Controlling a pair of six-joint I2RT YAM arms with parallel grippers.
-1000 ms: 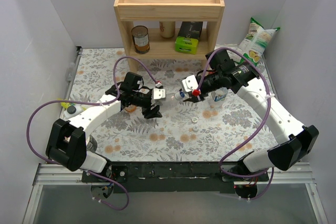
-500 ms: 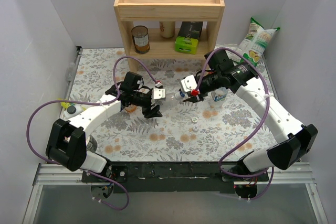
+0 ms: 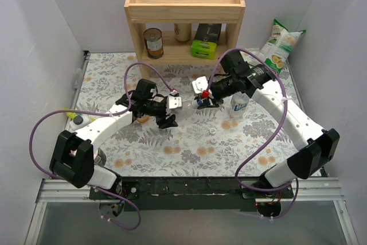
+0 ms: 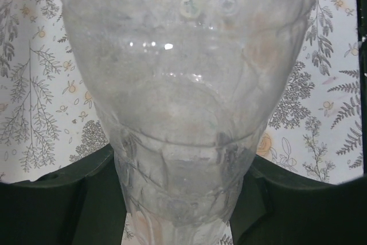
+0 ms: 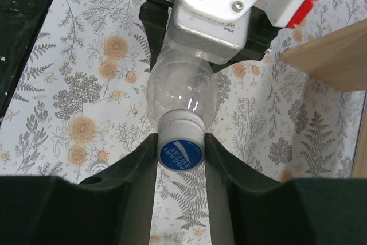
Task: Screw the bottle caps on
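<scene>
A plain clear bottle [image 3: 184, 104] is held tilted above the table, cap end higher. My left gripper [image 3: 174, 106] is shut on its body, which fills the left wrist view [image 4: 183, 84]. My right gripper [image 3: 200, 101] is shut on the blue cap [image 5: 181, 154], which sits on the bottle's neck [image 5: 180, 123]. A white cap [image 3: 212, 132] lies on the table below; it also shows in the right wrist view [image 5: 98, 167]. The labelled bottle [image 3: 239, 102] stands to the right of the right gripper. A bit of the orange bottle [image 3: 143, 119] shows under the left arm. The red cap is out of view.
A wooden shelf [image 3: 184, 12] stands at the back with a brown can [image 3: 153, 42] and a green box [image 3: 205, 41]. A snack bag [image 3: 281, 44] leans at the back right. A white squeeze bottle [image 3: 77, 119] lies at the left edge.
My right wrist has turned about the cap and shifted a little left and back. The left arm and the bottle have stayed put.
</scene>
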